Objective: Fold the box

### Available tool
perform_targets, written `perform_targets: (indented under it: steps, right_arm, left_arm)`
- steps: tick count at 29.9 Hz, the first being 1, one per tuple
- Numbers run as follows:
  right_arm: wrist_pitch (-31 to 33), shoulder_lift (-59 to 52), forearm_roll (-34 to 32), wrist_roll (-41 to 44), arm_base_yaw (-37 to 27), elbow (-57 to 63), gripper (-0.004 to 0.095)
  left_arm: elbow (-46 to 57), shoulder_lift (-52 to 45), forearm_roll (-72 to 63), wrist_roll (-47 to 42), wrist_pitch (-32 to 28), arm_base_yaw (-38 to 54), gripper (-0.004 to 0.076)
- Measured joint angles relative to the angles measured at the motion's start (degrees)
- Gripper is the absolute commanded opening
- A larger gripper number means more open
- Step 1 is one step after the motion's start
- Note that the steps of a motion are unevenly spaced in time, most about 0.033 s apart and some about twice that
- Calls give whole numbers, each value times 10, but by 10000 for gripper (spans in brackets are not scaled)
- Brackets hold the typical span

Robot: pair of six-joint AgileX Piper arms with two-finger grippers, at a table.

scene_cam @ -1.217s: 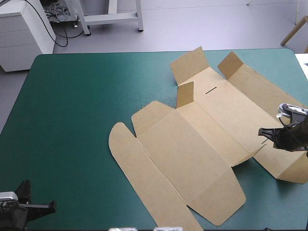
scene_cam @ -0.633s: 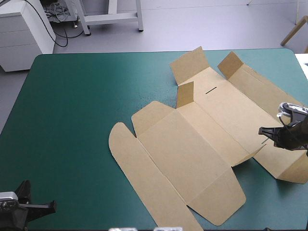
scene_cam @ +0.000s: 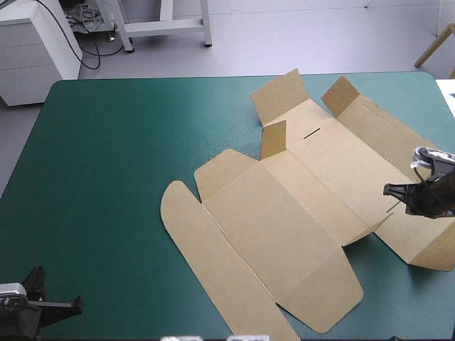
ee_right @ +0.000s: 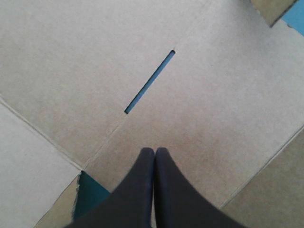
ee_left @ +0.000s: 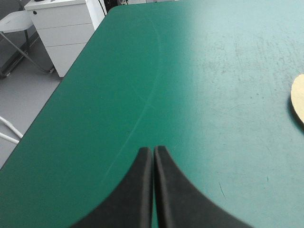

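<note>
The brown box (scene_cam: pixel 306 192) lies as a cut sheet on the teal-green table (scene_cam: pixel 114 177), mostly flat, with three small flaps at its far end tilted up. My right gripper (scene_cam: pixel 388 191) hovers over the sheet's right side, shut with nothing held. In the right wrist view the right gripper (ee_right: pixel 154 151) points at bare board just short of a narrow slot (ee_right: pixel 149 81). My left gripper (scene_cam: pixel 77 303) sits at the table's near left corner, far from the box. In its own view the left gripper (ee_left: pixel 153 149) is shut over bare cover, with a rounded flap tip (ee_left: pixel 298 97) off to one side.
A white cabinet (scene_cam: pixel 35 46) and a table frame (scene_cam: pixel 167 25) stand on the floor beyond the far edge. The teal-green cover left of the box is bare.
My right gripper has drifted slightly to the right over the box sheet. The left gripper and the box have not moved.
</note>
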Motion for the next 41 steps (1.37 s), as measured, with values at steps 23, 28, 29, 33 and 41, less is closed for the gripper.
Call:
perform_targets:
  steps: [23, 28, 29, 33, 41]
  right_arm:
    - [177, -266, -35, 60, 0, -255, -12]
    - [177, -275, -39, 62, 0, -254, 219]
    - [177, -275, -39, 62, 0, -251, 295]
    - [177, -277, -34, 62, 0, -226, 709]
    - [177, -277, -6, 83, 0, -155, 864]
  left_arm:
    - [0, 0, 0, 0, 1, 0, -10]
    - [0, 0, 0, 0, 1, 0, -10]
    - [0, 0, 0, 0, 1, 0, -10]
    - [0, 0, 0, 0, 1, 0, -10]
    - [0, 0, 0, 0, 1, 0, -10]
